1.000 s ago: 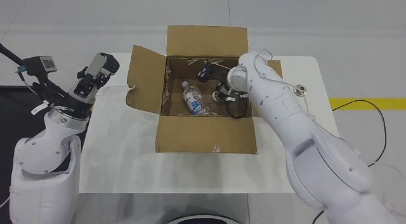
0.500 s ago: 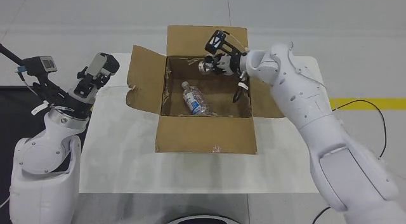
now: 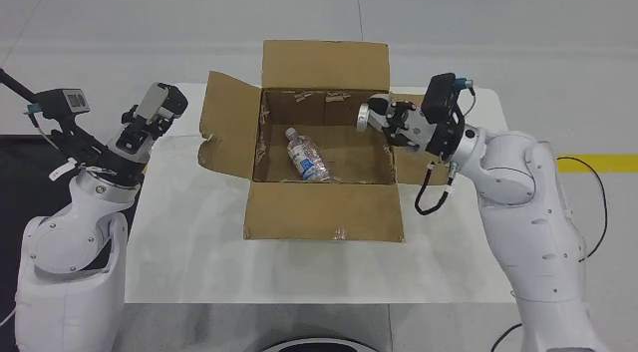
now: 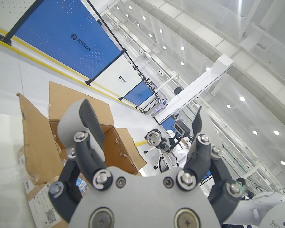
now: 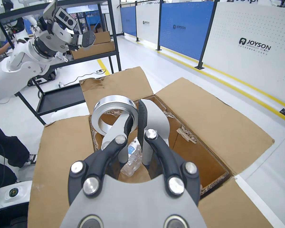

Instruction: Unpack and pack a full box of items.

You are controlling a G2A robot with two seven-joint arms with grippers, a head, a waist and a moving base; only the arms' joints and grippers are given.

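Note:
An open cardboard box [image 3: 324, 212] stands in the middle of the white table [image 3: 189, 252]. A clear plastic bottle [image 3: 307, 156] lies on its floor, seen past the fingers as the bottle [image 5: 132, 158]. My right gripper [image 3: 377, 118] hovers over the box's right edge, shut on a silver metal ring [image 3: 363, 113]. The ring [image 5: 114, 115] is pinched by its rim in this gripper [image 5: 135, 113]. Left of the box, my left gripper [image 3: 162, 103] is raised and open; the gripper [image 4: 142, 111] has nothing between its fingers.
The box's flaps [image 3: 225, 123] stand out to the left, back and right. A black cable [image 3: 431, 194] hangs from the right arm over the right flap. A black shelf rack [image 5: 68, 58] stands beyond the table's left side.
My right gripper has come up out of the box with the metal ring and swung right, from the box's back to above its right edge. The left arm has kept still.

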